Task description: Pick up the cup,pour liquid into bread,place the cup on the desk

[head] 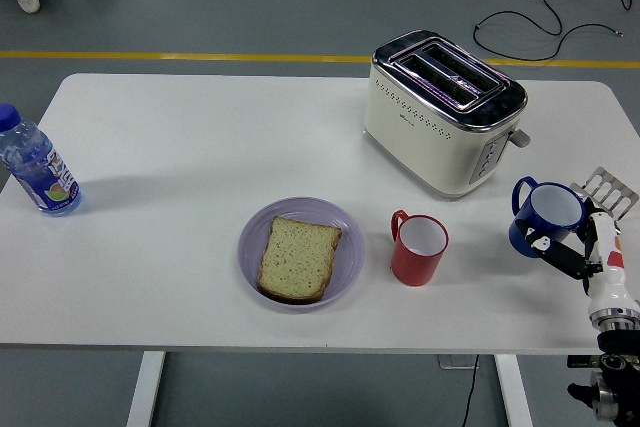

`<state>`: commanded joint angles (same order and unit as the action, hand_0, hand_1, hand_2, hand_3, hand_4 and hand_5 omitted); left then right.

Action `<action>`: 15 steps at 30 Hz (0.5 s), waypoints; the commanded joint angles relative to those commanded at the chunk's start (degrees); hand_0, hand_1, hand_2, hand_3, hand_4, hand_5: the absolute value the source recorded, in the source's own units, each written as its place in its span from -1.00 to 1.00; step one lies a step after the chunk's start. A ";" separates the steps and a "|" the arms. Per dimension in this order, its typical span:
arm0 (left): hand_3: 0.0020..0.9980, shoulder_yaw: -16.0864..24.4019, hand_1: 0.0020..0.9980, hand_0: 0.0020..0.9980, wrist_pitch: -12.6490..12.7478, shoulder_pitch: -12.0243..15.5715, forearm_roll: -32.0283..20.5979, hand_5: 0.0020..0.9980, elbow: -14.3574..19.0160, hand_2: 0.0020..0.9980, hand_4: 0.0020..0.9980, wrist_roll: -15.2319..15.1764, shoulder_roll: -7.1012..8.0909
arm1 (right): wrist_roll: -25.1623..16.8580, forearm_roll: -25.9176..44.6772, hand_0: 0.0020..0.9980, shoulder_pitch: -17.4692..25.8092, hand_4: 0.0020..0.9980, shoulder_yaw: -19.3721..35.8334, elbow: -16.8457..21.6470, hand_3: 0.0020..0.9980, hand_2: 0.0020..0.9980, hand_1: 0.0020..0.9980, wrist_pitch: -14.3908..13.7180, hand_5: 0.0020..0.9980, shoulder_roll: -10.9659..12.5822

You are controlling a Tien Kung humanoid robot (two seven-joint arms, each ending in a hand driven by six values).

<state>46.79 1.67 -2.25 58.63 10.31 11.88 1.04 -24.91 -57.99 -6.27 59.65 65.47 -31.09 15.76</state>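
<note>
Table [200, 137]: bottle [35, 165] at far left edge. Plate [300, 253] near centre front, bread [297, 257] on it. Mug [418, 247] just right of plate. Toaster [443, 111] behind mug. Cup [546, 218] at right edge, in hand [580, 247].

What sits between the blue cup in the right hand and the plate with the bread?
In the head view, the red cup stands between the blue cup, held by the right hand, and the purple plate carrying the bread.

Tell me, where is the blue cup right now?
In the head view the blue cup sits at the table's right side, held in the right hand, right of the red cup.
</note>
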 joint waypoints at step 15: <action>0.24 -0.25 0.41 0.32 -0.03 -0.17 -0.04 0.90 0.00 0.45 -0.29 0.03 0.03 | -6.08 2.19 -0.15 -1.36 0.06 -3.08 -7.79 0.09 0.04 -0.27 -0.43 -1.00 -1.91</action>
<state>46.53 1.64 -2.42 58.59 10.31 11.91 1.06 -30.99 -55.80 -7.62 56.57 57.68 -31.52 13.85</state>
